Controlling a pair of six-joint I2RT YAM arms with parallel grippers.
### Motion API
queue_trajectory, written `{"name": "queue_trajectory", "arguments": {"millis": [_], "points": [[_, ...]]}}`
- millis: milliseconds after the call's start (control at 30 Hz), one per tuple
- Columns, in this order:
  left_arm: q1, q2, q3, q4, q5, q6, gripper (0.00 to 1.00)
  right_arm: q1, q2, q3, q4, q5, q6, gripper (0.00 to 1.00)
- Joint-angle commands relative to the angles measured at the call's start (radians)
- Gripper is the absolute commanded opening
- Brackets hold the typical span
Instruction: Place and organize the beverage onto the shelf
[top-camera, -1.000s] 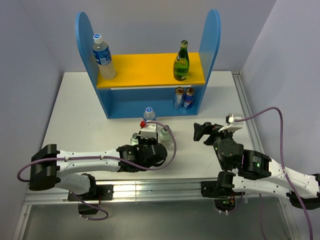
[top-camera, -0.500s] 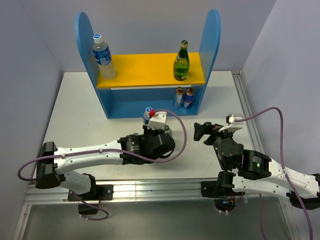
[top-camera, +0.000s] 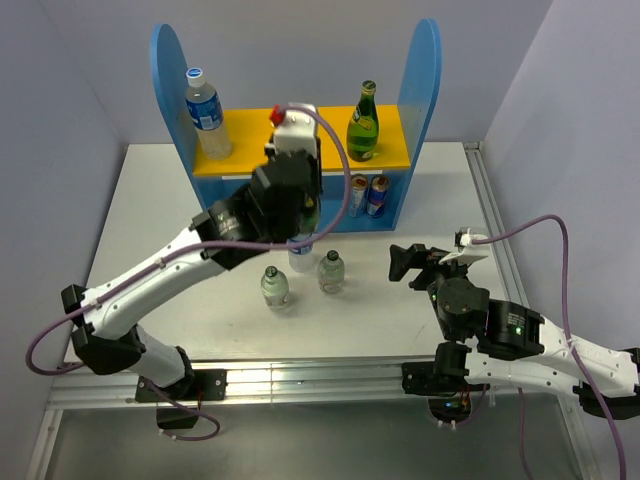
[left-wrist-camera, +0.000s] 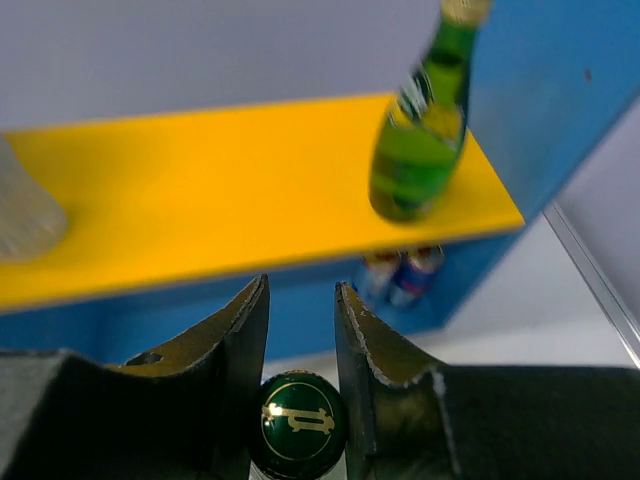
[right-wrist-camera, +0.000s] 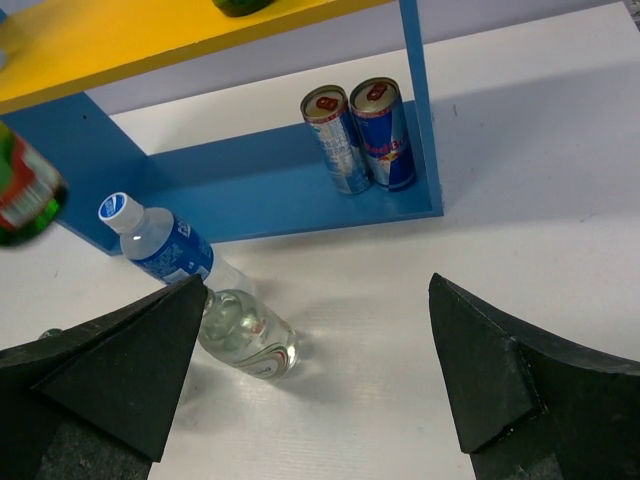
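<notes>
"Shelf (top-camera: 170, 80), where does it stand?"

"At the far side of the table (top-camera: 160, 250). Its yellow board carries a shelved water bottle (top-camera: 207, 115) on the left and a tall green bottle (top-camera: 363, 122) on the right. Two cans (top-camera: 357, 195) stand on its blue base."

"And the left gripper (left-wrist-camera: 301, 300)?"

"Raised before the board, fingers closed around the top of a green-capped bottle (left-wrist-camera: 297, 425), which hangs clear of the table."

"The right gripper (right-wrist-camera: 316, 285)?"

"High over the table, jaws spread wide, holding nothing. Ahead of it are a loose water bottle (right-wrist-camera: 160, 245) and a small clear bottle (right-wrist-camera: 245, 335); another small bottle (top-camera: 275, 287) stands nearby."
</notes>
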Motion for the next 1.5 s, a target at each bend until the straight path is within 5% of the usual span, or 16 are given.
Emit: {"name": "queue_trajectory", "arguments": {"millis": [0, 367, 633, 1233, 1367, 1467], "points": [[0.119, 0.039, 0.196, 0.193, 0.079, 0.159, 0.00, 0.008, -0.015, 0.006, 0.010, 0.037, 0.013, 1.00], [0.311, 0.300, 0.561, 0.273, 0.273, 0.178, 0.00, 0.007, -0.034, -0.006, 0.016, 0.037, 0.018, 1.00], [0.354, 0.390, 0.523, 0.416, 0.305, 0.175, 0.00, 0.008, -0.040, 0.002, 0.017, 0.031, 0.010, 1.00], [0.363, 0.548, 0.569, 0.459, 0.442, 0.075, 0.01, 0.008, -0.043, -0.014, 0.046, 0.017, -0.005, 1.00], [0.362, 0.553, 0.564, 0.459, 0.445, 0.071, 0.16, 0.010, -0.040, -0.012, 0.045, 0.017, -0.004, 1.00], [0.360, 0.535, 0.529, 0.479, 0.442, 0.086, 0.52, 0.008, -0.040, -0.012, 0.045, 0.017, -0.005, 1.00]]}}
